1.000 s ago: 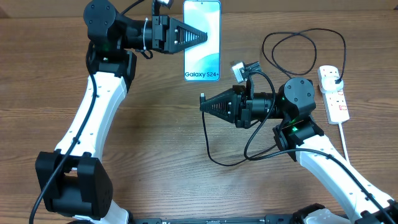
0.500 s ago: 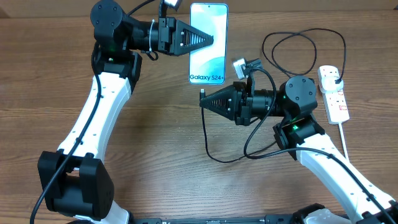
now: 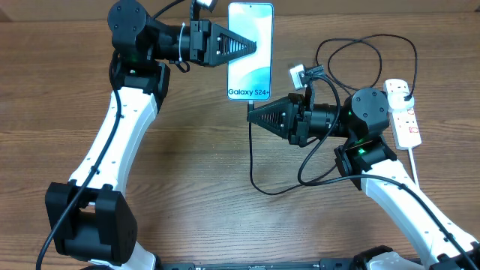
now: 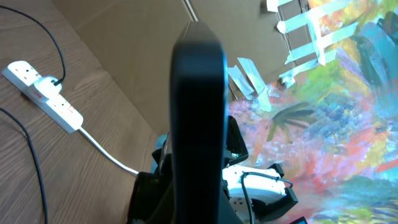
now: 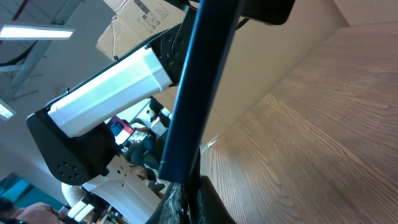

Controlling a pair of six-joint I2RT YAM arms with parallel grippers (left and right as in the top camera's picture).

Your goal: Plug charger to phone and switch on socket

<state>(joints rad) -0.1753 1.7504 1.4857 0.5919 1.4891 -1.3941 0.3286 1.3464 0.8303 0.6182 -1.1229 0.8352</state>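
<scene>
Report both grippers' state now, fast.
Left gripper: shut on the phone.
Right gripper: shut on the charger, at its connector end.

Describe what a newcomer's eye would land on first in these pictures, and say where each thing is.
The lit blue phone stands out first, held at the top centre by the left gripper. Just below it, the right gripper pinches the tip of the black charger, whose cable loops across the table. At the far right lies the white socket, the cable running into it.
</scene>
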